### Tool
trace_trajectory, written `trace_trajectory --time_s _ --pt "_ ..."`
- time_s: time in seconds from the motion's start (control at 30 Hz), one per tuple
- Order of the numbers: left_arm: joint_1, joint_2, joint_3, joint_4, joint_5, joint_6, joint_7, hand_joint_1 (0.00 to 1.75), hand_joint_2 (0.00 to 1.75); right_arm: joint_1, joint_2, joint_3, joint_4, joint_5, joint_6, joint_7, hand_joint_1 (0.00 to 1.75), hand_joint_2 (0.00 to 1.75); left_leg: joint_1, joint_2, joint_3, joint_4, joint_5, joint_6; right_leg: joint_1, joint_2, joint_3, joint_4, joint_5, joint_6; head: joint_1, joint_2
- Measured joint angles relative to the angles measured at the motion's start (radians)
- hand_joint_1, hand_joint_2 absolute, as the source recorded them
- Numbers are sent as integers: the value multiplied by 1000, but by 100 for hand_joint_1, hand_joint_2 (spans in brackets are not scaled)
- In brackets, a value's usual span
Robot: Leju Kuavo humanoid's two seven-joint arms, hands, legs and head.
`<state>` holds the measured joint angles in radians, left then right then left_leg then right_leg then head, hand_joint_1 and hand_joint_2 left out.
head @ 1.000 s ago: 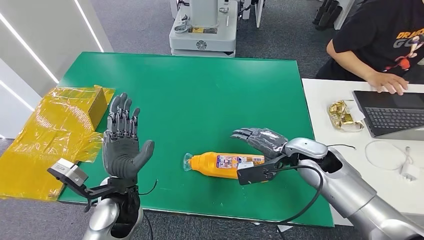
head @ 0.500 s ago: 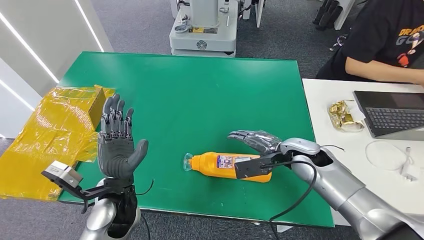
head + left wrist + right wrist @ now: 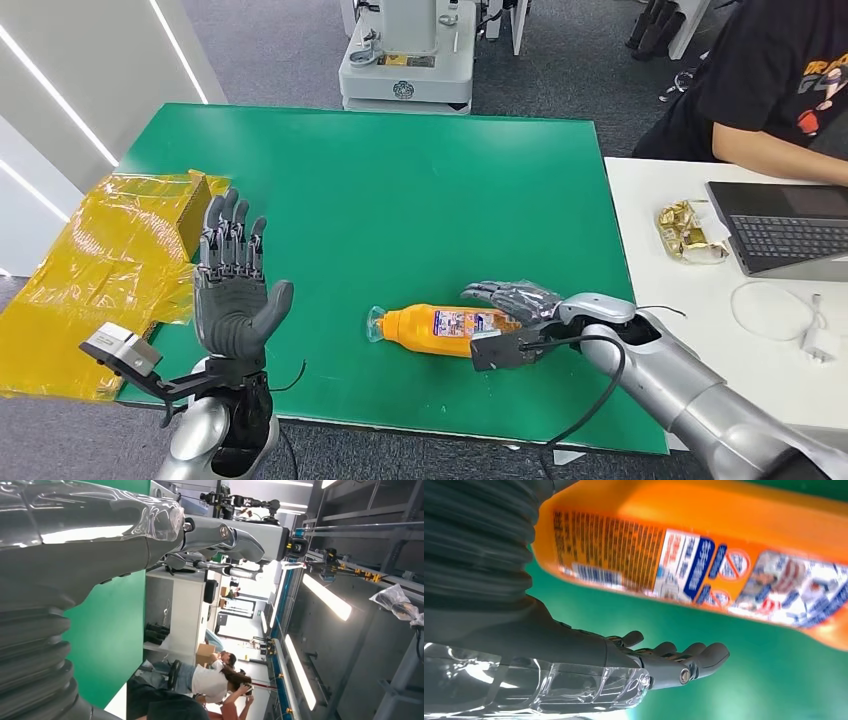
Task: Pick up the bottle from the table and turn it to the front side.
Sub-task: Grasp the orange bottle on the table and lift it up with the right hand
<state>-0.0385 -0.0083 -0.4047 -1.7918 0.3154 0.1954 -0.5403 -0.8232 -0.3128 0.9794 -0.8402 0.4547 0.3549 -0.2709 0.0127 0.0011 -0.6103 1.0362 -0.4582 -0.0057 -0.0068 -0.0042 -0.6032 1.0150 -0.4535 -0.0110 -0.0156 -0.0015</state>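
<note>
Near the front edge of the green table (image 3: 400,180), the orange bottle (image 3: 440,329) is lain flat beside the unclenched right hand (image 3: 512,302), and could be rolled away if nudged before being gripped.

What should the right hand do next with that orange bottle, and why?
Probably close around the bottle. It lies on its side on the green table, and the right hand is open at its base end, fingers extended and not yet wrapped around it.
</note>
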Motion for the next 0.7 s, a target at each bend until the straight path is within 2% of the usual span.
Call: trace_trajectory --time_s 0.4,0.47,0.6,0.7 --pt "10 8 0 -2 2 11 0 0 175 45 0 10 20 5 -50 3 0 175 0 0 0 0 0 0 0 0 0 0 0 0 0 0" --pt "12 10 0 -2 2 13 0 0 175 47 0 10 19 7 -51 6 8 175 0 0 0 0 0 0 0 0 0 0 0 0 0 0" --pt "15 13 0 -3 2 13 0 0 175 48 0 10 16 7 -54 8 163 175 0 0 1 0 0 0 0 0 0 0 0 0 0 0" --pt "18 15 0 -5 2 16 0 0 175 51 -1 10 13 9 -58 4 169 175 0 0 1 0 0 0 0 0 0 0 0 0 0 0"
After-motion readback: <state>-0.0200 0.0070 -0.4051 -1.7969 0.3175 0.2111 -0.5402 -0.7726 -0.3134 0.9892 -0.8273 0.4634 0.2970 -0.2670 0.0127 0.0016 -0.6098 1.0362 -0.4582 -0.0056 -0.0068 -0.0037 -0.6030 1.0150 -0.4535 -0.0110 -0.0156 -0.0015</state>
